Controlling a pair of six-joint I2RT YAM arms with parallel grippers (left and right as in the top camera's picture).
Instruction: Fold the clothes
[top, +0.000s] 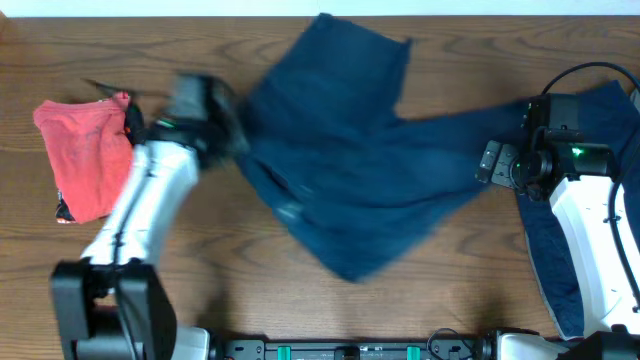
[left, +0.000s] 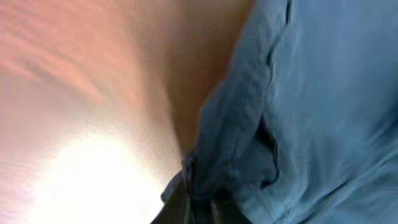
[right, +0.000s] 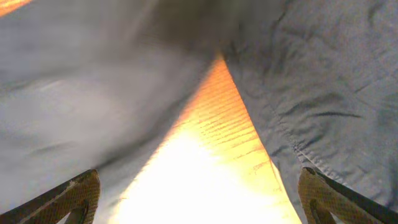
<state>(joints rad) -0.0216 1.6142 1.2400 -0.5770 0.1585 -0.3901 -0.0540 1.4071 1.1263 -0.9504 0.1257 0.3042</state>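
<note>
We see the big blue cloth (top: 340, 160) lying spread out in the middle of the brown table (top: 200, 290). Our left claw (left: 198, 210) is at the cloth's left edge. It looks pinched tight on a bunched bit of that edge. Our right claw (top: 488, 162) sits over the cloth's right end. Its fingers (right: 81, 196) are wide apart and hold nothing. Another blue cloth (top: 560, 260) lies under our right arm. A red cloth (top: 85, 160) lies far to the left.

I see plain dark navy-blue shorts (top: 345, 170), a coral-red cloth (top: 85, 160) and a warm brown desk (top: 470, 275) with streaky wood grain.
</note>
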